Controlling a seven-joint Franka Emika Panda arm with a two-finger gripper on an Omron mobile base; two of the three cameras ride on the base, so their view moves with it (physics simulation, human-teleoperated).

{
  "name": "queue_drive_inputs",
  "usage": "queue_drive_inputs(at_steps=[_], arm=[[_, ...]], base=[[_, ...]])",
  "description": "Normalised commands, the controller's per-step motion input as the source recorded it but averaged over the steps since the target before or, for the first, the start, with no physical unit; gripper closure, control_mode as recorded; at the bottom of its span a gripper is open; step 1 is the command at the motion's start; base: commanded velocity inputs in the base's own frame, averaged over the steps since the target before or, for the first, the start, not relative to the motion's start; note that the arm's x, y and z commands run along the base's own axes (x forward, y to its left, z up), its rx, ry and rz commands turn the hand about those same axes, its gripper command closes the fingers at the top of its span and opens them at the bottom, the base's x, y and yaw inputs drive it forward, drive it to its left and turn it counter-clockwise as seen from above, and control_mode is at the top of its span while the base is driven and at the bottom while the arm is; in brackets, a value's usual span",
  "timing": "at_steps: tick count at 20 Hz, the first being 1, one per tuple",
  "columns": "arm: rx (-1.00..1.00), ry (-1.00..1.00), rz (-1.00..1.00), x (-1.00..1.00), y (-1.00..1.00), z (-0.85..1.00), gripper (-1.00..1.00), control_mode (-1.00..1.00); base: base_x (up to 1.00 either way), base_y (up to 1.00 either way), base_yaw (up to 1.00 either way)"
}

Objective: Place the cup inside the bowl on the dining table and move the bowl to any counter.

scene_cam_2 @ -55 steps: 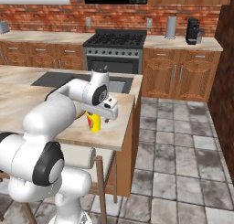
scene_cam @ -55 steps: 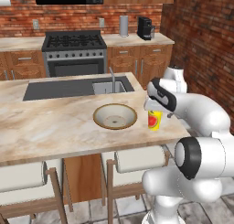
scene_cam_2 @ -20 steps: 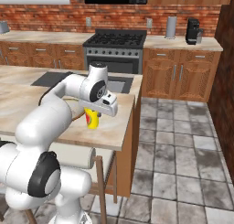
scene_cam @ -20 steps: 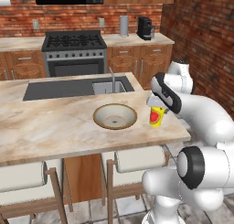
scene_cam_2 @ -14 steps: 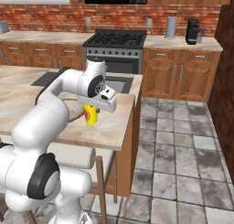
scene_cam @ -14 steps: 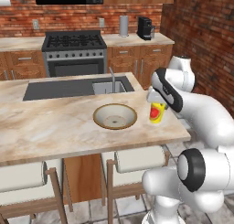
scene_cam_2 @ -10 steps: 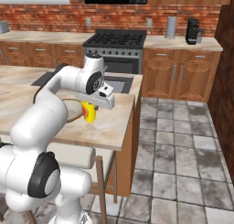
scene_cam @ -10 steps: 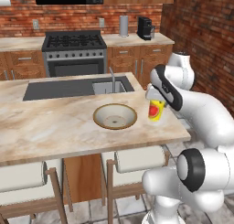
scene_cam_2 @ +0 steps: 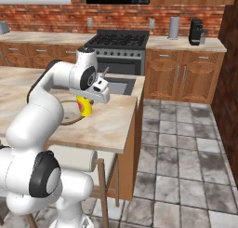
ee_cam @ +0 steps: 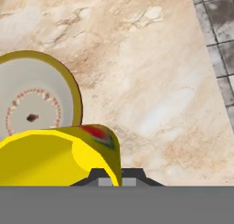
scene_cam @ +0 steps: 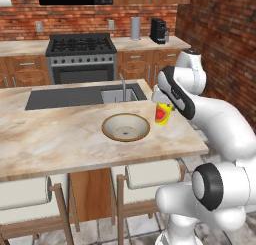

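Observation:
The yellow cup [scene_cam: 162,114] with its red watermelon mark hangs upright above the dining table [scene_cam: 60,139], just right of the bowl [scene_cam: 126,127]. My gripper [scene_cam: 161,102] is shut on the cup's rim from above. From the right base view the cup [scene_cam_2: 84,106] hangs under the gripper [scene_cam_2: 91,97], and my arm covers part of the bowl [scene_cam_2: 70,113]. In the hand view the cup [ee_cam: 55,154] sits between my fingertips [ee_cam: 98,176], with the tan-grey bowl [ee_cam: 32,104] below and to its left.
A sink with a faucet [scene_cam: 122,87] and a dark cooktop panel [scene_cam: 65,97] lie behind the bowl. The counter [scene_cam: 150,41] along the brick wall flanks a black stove [scene_cam: 80,51] and carries a coffee machine [scene_cam: 159,30]. Stools [scene_cam: 150,174] stand under the table's near edge.
The gripper has lifted the cup off the table and carried it a little left, closer to the bowl. The bowl has stayed put.

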Motion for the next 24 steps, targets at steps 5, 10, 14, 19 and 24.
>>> queue_drive_inputs(at_steps=[5, 10, 14, 19, 24], arm=[[0.0, -0.11, 0.0, 0.02, 0.32, 0.1, 1.0, -1.0], [0.0, -0.13, 0.0, 0.01, 0.34, 0.03, 1.0, -1.0], [0.0, -0.12, 0.0, 0.05, 0.4, 0.0, 1.0, -1.0], [0.0, 0.0, 0.0, 0.11, 0.41, 0.0, 1.0, -1.0], [0.0, 0.07, 0.0, 0.37, 0.41, 0.0, 1.0, -1.0]], base=[[0.0, 0.0, 0.0], [0.0, 0.0, 0.0], [0.0, 0.0, 0.0], [0.0, 0.0, 0.0], [0.0, 0.0, 0.0]])
